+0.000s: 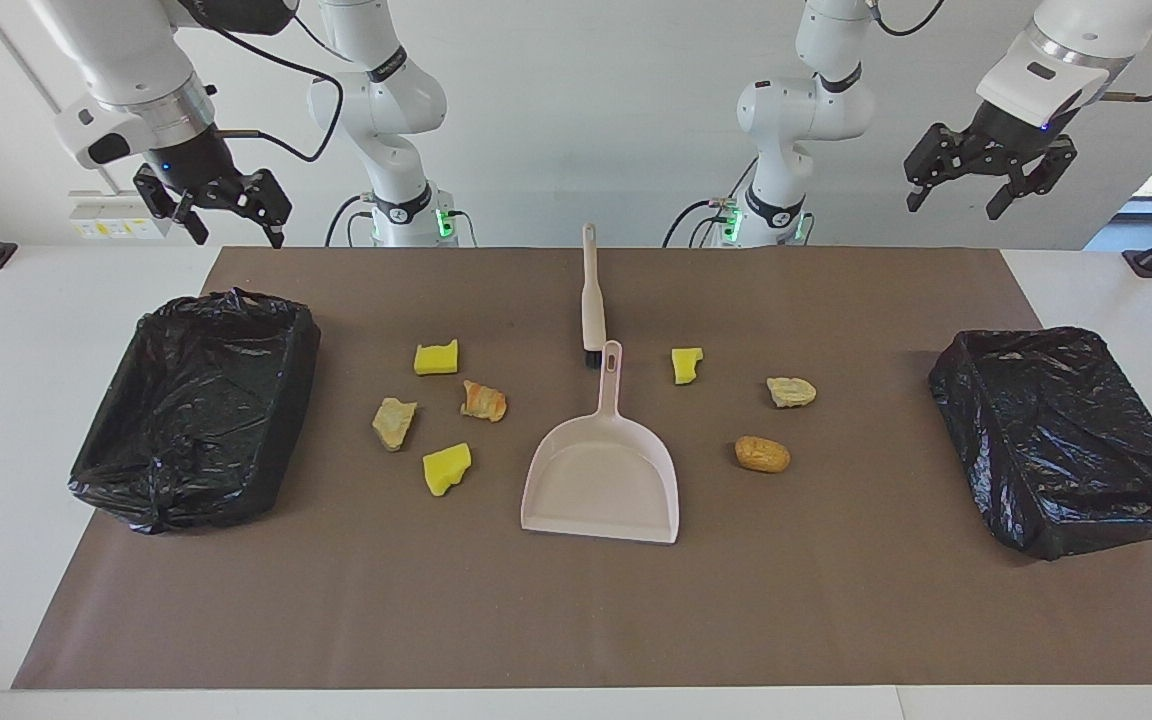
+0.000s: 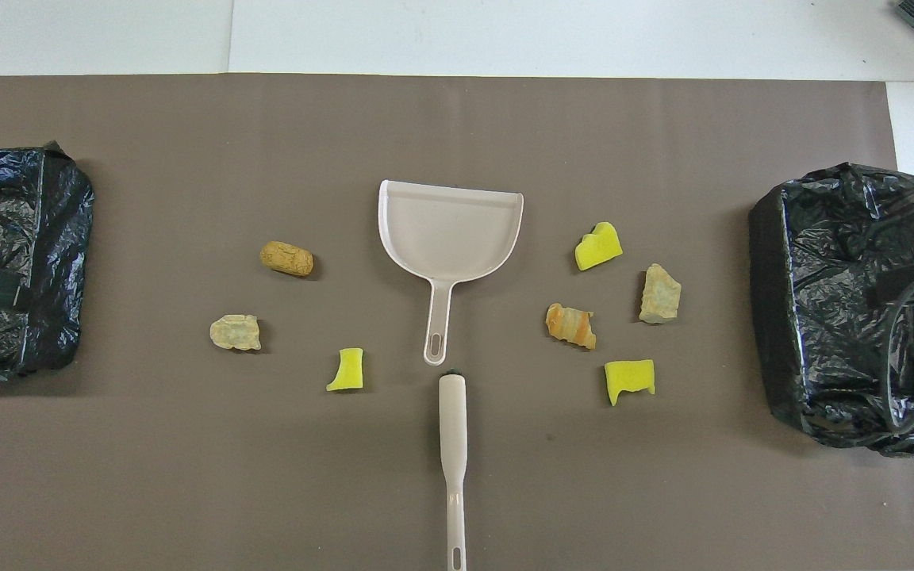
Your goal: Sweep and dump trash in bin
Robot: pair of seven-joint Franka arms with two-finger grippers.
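The trash lies on the brown mat around the pale pink dustpan (image 1: 604,480), which also shows in the overhead view (image 2: 449,230). Three yellow chunks (image 1: 436,357) (image 1: 446,468) (image 1: 686,364) and several tan pieces (image 1: 394,422) (image 1: 484,401) (image 1: 791,391) (image 1: 762,454) are spread beside it. The beige brush (image 1: 592,295) lies nearer to the robots, its black bristles at the dustpan's handle. My right gripper (image 1: 226,215) is open and empty, raised above the right arm's end. My left gripper (image 1: 961,190) is open and empty, raised above the left arm's end.
A black-bagged bin (image 1: 276,440) stands at the right arm's end of the mat and another (image 1: 976,440) at the left arm's end. The mat's edge farthest from the robots (image 1: 576,640) is bare brown.
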